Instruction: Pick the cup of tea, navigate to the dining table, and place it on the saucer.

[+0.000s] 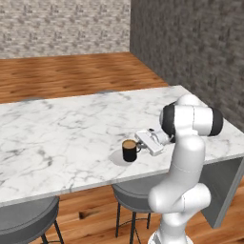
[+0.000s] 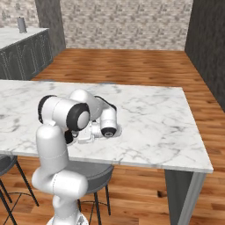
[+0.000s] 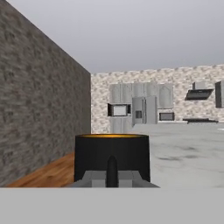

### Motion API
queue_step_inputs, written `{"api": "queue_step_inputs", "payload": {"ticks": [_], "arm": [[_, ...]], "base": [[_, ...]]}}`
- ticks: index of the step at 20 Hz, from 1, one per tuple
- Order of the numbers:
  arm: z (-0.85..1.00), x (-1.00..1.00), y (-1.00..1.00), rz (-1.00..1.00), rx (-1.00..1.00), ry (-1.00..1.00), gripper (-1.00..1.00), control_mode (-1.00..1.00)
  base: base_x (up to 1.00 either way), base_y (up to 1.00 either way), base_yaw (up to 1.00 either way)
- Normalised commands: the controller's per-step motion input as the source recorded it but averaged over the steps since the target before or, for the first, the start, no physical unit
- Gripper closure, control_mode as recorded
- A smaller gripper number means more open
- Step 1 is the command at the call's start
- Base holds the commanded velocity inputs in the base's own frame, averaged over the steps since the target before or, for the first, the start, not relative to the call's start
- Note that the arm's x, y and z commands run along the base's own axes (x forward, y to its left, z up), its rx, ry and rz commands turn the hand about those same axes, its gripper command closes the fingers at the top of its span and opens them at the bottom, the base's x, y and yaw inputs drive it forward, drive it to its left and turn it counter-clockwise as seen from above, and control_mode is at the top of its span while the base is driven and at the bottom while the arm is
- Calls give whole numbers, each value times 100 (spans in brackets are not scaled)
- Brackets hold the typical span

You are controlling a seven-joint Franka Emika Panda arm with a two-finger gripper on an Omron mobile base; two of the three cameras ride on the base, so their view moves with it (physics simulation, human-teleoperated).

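Observation:
The cup of tea (image 1: 129, 150), a small black mug with orange-brown liquid, stands near the front edge of the white marble dining table (image 1: 57, 138). A pale grey round saucer (image 1: 116, 157) shows under it and to its left; I cannot tell whether the cup rests on it or hangs just above. My gripper (image 1: 141, 146) reaches in level from the right and is shut on the cup's side handle. In the hand view the cup (image 3: 112, 153) stands right in front, its handle between the fingertips of the gripper (image 3: 112, 177). In the right base view my own arm hides the cup on the table (image 2: 154, 118).
Two grey stools (image 1: 26, 217) (image 1: 129, 193) stand under the table's front edge. A dark brick wall (image 1: 190, 43) runs along the right. A marble counter on grey cabinets (image 2: 22, 52) with a grey canister (image 2: 21, 24) lies far left.

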Motion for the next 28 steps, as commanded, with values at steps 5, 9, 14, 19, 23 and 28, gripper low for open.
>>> {"api": "queue_step_inputs", "payload": {"ticks": [5, 9, 14, 19, 23, 28], "arm": [[-12, 3, 12, 0, 0, -1, 100, -100], [0, 8, 15, 0, 0, 0, 100, -100], [0, 25, 14, -1, 0, 0, 100, -100], [0, 20, 15, -2, 0, 0, 100, -100], [-13, 1, 1, 0, 0, 0, 100, -100], [-20, 0, 0, 0, 0, 0, 100, -100]], "base": [[0, 0, 0], [0, 0, 0], [0, 0, 0], [0, 0, 0], [0, 0, 0], [0, 0, 0]]}}
